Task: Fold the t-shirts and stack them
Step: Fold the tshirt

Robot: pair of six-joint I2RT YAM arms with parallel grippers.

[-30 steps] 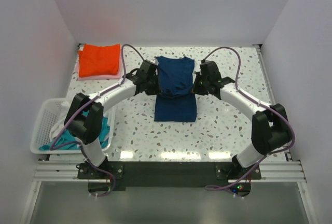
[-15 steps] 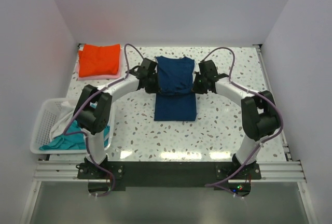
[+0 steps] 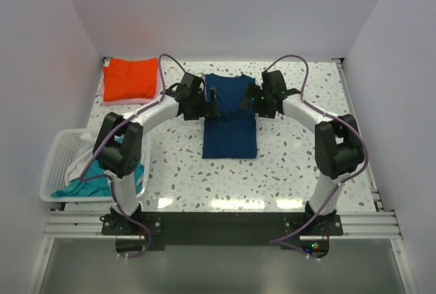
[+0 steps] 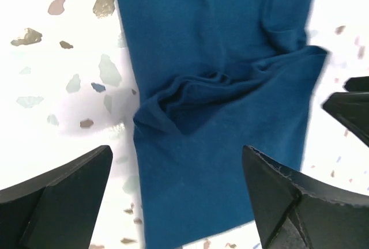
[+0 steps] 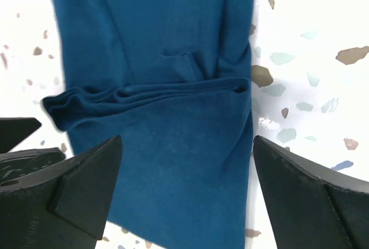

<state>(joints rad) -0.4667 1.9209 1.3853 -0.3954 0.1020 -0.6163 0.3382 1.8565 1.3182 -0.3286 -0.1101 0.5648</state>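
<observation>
The navy t-shirt (image 3: 230, 134) lies flat in the table's middle, folded narrow, with a rumpled cross ridge (image 4: 213, 87) (image 5: 155, 96). My left gripper (image 3: 209, 102) hovers open over its left edge and holds nothing. My right gripper (image 3: 248, 101) is open over the right edge, also holding nothing. In each wrist view the black fingers (image 4: 63, 197) (image 5: 314, 197) stand wide apart above the navy cloth. An orange-red t-shirt (image 3: 131, 79) lies folded at the far left on a pink one (image 3: 129, 101). A teal t-shirt (image 3: 102, 182) sits in the basket.
The white slatted basket (image 3: 56, 165) stands at the table's left edge beside the left arm's base. White walls close in the speckled table (image 3: 300, 165) at the back and on both sides. Purple cables arch over both arms.
Both grippers have gone from shut on the navy t-shirt's far part to open. The cloth now lies flat, and both arms' elbows have swung inward.
</observation>
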